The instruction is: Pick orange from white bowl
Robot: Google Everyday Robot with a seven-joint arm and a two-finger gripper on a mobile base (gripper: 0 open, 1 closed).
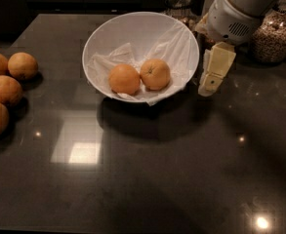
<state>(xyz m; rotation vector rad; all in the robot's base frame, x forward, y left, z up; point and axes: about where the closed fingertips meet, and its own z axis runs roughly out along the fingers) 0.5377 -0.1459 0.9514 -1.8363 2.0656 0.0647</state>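
Single-arm rig at the far right part of a dark counter [157, 174]. The gripper [208, 84] hangs pointing downward just outside the right rim of the white bowl [132, 23], above bare counter and not over the bowl's opening; it is spread fully open, and it holds nothing visible. The orange [155, 74], marked by a small dark stem dimple, rests on the crumpled paper liner [174, 45] in the bottom of the bowl, touching a deeper-coloured second orange [124, 79] on the side away from the gripper. The target therefore lies toward the counter's left edge from the gripper, beyond the bowl wall and lower than the rim, and it is the nearer of the two fruits. Being round, it offers no preferred grasp axis. The judged requirement is a lift over the rim, then a descent. Four other oranges [6, 89] sit at the left edge; a jar of grains [274, 35] stands at the far right corner.
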